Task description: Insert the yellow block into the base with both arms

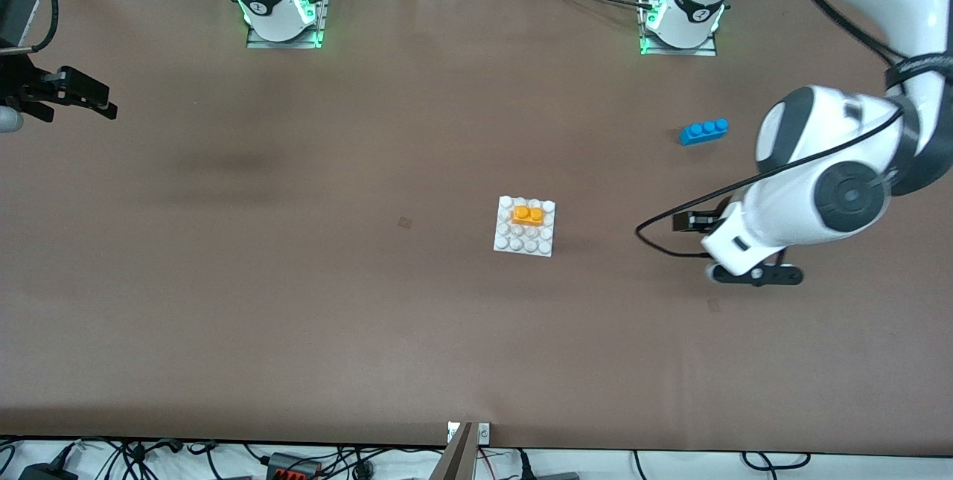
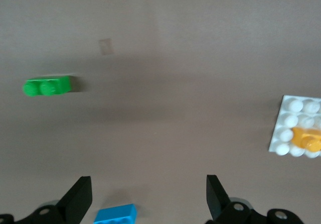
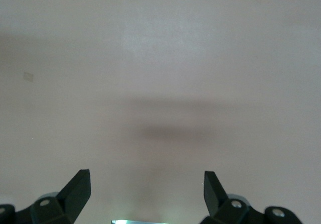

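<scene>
The base (image 1: 524, 226) sits mid-frame with the yellow block (image 1: 527, 214) pressed onto its upper studs, open brown table (image 1: 298, 301) all around, while the left gripper (image 2: 145, 196) at right and the right gripper (image 3: 146, 194) at the upper-left edge both hang released

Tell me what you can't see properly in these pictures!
- Green brick: shows only in the left wrist view; the left arm seems to hide it from the front camera.
- Base: cut off by the left wrist view's edge, with the yellow block on it.
- Blue brick: cut by that view's bottom edge.
- Right gripper: half out of the front view.
- Left gripper: mostly hidden in front view by its own wrist.
</scene>
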### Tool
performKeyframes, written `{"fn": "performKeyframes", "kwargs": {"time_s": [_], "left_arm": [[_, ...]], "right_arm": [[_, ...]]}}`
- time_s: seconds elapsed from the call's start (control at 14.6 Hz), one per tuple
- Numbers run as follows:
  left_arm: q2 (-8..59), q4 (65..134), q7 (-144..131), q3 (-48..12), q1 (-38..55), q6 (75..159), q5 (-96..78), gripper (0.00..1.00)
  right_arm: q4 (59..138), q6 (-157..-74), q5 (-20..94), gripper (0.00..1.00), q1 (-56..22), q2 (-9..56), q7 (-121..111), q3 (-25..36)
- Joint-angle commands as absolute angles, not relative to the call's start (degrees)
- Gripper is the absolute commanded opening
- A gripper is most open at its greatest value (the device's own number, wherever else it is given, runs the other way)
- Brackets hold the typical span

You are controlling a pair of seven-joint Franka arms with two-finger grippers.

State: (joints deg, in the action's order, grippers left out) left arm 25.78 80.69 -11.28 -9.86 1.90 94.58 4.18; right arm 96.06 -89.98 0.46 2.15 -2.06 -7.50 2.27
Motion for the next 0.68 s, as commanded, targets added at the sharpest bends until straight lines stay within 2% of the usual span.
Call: {"fn": "performKeyframes", "kwargs": {"time_s": [0.0,0.21,0.34,0.62], "left_arm": [[14.4,91.2,-7.5,-6.7,1.4,96.4,1.3,1.0],[9.9,93.1,-1.1,-3.9,1.5,95.8,0.0,1.0],[8.2,93.6,-0.9,-3.3,1.4,93.4,-1.0,1.0],[2.1,98.3,-2.1,-3.2,1.4,93.9,-1.1,1.0]], "right_arm": [[95.2,-89.1,0.4,1.0,1.9,-1.9,-7.1,2.3],[95.2,-89.2,0.4,1.0,1.9,-1.9,-7.1,2.3],[95.2,-89.2,0.4,1.0,1.9,-1.9,-7.1,2.3],[95.2,-89.2,0.4,1.0,1.9,-1.9,-7.1,2.3]]}}
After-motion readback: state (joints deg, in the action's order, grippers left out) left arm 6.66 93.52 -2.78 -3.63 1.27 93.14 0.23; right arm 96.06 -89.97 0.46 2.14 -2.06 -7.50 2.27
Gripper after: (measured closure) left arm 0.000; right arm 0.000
